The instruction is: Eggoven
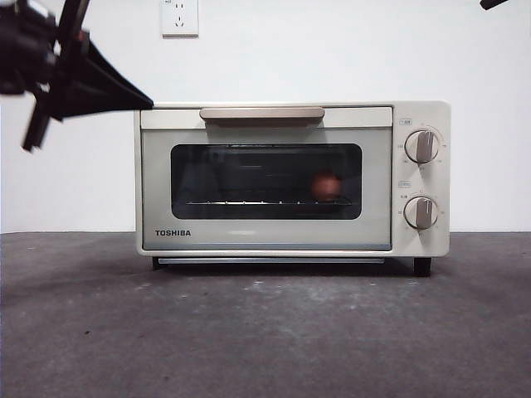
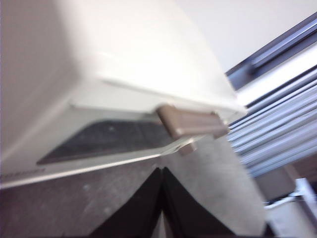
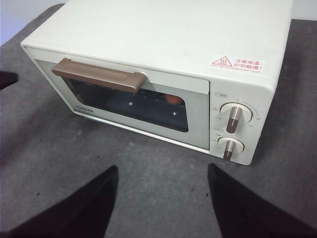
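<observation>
We are finding the dark grey worktop carrying a single appliance. The cream toaster oven is sitting square on it, its long axis running side to side across the front view and its door facing that camera. The dark glass door is standing shut, with the tan handle lying level along its upper edge and the TOSHIBA lettering at the lower corner. Two knobs are sitting one above the other on the panel beside the door, both pointers reading roughly upright.

We are seeing the left tool hovering just beside the oven's upper corner, on the side away from the knobs, clear of the handle; its jaws are pressed together to a point and holding nothing. The right tool is waiting above the worktop in front of the oven, jaws spread wide, empty.

The reddish-brown egg is resting inside on the wire rack, behind the glass, toward the knob end. We cannot tell which way its long axis is lying.
</observation>
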